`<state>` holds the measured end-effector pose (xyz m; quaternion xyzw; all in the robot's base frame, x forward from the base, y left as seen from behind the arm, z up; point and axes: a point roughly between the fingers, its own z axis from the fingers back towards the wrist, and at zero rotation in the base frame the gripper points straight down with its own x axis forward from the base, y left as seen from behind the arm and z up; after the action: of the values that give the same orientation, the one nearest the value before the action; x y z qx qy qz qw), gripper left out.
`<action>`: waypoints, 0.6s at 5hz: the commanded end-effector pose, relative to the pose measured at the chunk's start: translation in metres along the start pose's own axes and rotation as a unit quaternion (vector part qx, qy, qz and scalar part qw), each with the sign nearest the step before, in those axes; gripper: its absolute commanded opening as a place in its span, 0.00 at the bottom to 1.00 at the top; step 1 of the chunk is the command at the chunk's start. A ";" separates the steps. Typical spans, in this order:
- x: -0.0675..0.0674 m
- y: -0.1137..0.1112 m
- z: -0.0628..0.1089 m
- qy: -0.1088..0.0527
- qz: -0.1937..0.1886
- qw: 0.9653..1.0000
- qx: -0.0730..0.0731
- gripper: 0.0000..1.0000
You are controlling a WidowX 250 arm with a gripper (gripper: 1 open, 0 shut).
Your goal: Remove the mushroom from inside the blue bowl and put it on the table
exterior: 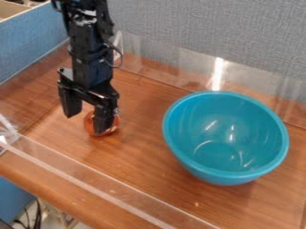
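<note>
The mushroom [106,129], reddish-brown and small, lies on the table [143,165] left of the blue bowl [227,139]. My gripper [89,116] points straight down just above it and is open. The mushroom sits low beside the right-hand finger [109,114], and nothing is gripped between the fingers. The bowl's shiny teal inside holds nothing.
Low clear acrylic walls run along the table's front edge [72,170] and its back [180,58]. A blue panel [30,40] stands at the back left. Bare wood lies between the gripper and the bowl.
</note>
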<state>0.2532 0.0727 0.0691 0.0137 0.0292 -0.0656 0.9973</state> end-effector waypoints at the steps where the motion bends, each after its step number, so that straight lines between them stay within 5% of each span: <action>1: 0.000 0.004 0.022 -0.038 0.007 0.999 0.008 1.00; 3: -0.001 0.001 0.027 -0.048 0.010 0.999 0.004 1.00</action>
<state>0.2514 0.0679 0.0804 0.0058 0.0107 -0.0600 0.9981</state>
